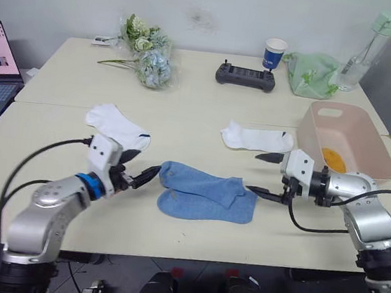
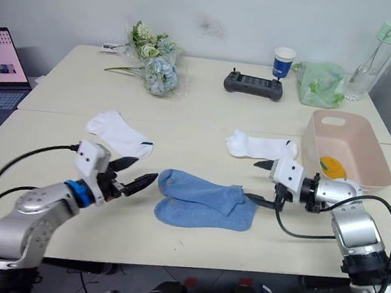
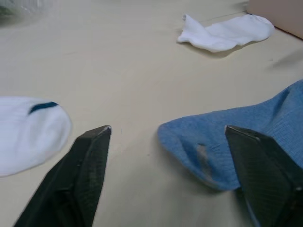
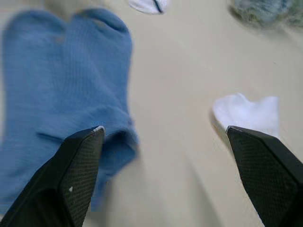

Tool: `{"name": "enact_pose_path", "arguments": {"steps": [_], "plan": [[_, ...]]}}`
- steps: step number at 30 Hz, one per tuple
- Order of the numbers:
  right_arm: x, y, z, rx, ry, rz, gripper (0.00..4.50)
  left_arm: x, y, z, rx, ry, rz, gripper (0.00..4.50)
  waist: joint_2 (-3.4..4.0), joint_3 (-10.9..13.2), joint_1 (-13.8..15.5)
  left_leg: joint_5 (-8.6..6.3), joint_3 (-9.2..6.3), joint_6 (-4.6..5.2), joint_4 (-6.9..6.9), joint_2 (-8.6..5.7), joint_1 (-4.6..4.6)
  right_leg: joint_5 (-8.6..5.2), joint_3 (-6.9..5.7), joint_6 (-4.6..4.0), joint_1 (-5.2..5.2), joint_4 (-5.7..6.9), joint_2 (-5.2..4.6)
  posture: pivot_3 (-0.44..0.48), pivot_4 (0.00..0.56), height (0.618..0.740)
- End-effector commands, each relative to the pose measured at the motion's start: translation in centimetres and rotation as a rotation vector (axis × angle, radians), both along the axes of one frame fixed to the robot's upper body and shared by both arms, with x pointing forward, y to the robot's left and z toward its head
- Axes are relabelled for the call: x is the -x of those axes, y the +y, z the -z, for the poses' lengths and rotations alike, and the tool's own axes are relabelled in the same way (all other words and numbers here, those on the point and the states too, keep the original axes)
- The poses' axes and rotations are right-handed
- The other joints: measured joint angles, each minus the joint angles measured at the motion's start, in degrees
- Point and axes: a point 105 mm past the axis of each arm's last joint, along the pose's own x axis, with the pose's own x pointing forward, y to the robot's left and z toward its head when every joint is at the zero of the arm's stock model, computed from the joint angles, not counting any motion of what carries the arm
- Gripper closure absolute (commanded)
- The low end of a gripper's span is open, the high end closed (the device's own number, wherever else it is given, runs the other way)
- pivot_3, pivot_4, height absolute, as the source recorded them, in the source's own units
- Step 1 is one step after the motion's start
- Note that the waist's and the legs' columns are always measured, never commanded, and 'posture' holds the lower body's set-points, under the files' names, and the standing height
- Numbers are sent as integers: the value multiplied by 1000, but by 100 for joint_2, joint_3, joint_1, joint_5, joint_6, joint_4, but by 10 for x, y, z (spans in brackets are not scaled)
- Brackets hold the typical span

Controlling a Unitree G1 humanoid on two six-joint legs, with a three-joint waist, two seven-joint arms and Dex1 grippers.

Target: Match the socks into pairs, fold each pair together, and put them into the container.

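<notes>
While both hands gape, left hand (image 1: 138,170) and right hand (image 1: 266,174) flank the blue socks (image 1: 206,193).

Stacked socks (image 1: 204,193) between both pincers, container (image 1: 347,138) far right.

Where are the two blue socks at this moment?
In the left eye view, the blue socks lie overlapping near the front edge of the table, between the left hand and the right hand, both open.
</notes>
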Motion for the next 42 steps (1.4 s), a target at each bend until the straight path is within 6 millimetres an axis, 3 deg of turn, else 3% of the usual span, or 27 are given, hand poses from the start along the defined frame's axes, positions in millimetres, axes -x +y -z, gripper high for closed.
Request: {"name": "enact_pose_path", "arguments": {"steps": [1, 5, 11, 17, 19, 23, 28, 31, 34, 42], "plan": [[15, 21, -9, -41, -10, -58, 183, 10, 1, -11, -84, -63, 139, 173, 1, 0, 1, 0, 0, 0, 0, 0, 0, 0, 1, 0, 1, 0, 0, 0, 150, 740], [20, 27, 9, -52, 85, 1, 183, 2, 8, -4, -165, -49, 163, 173, 1, -1, 20, 0, -4, 0, -2, -1, 3, 0, 2, 0, 4, -3, -1, 0, 150, 740], [18, 24, 16, -108, 160, 121, 183, -21, -8, 5, -99, -18, 131, 173, 1, 0, 47, 0, -2, 1, -3, -11, 2, 0, -3, 1, 3, -4, -2, 0, 150, 740], [14, 29, 18, -142, 196, 225, 183, -27, -15, 26, -89, 67, 120, 173, 1, -1, -30, 0, -4, 0, -11, -3, 5, 0, -2, 0, -6, 3, 2, 0, 150, 740], [13, 28, 19, -130, 196, 240, 555, -30, -17, 30, -94, 80, 120, 120, 1, 0, -20, 0, -5, 0, -12, -3, 6, 0, -4, 0, -6, 5, 3, 0, 150, 740], [10, 30, 17, -164, 207, 257, 1664, -32, -18, 29, -76, 79, 122, 926, 1, -1, -9, 0, -3, 0, -12, -6, 5, 0, -4, 0, -5, 3, 3, 0, 150, 740], [8, 29, 20, -144, 204, 262, 3624, -29, -16, 31, -83, 89, 130, 2637, 1, -1, -10, 0, -4, 0, -12, -5, 6, 0, -4, 0, -6, 3, 3, 0, 150, 740], [8, 29, 22, -132, 203, 257, 4500, -27, -17, 33, -91, 98, 137, 3683, 1, -1, -10, 0, -3, 0, -12, -6, 6, 0, -4, 0, -6, 3, 3, 0, 150, 740], [6, 28, 21, -136, 198, 259, 4500, -26, -19, 33, -83, 98, 138, 4480, 1, -1, -11, 0, -3, 0, -12, -6, 6, 0, -4, 0, -6, 3, 3, 0, 150, 740], [1, 27, 6, -176, 185, 246, 4500, -24, -13, 23, 22, 100, 77, 4480, 1, -1, -12, 0, -4, 0, -12, -5, 5, 0, -2, 0, -6, 3, 2, 0, 150, 740]]}}
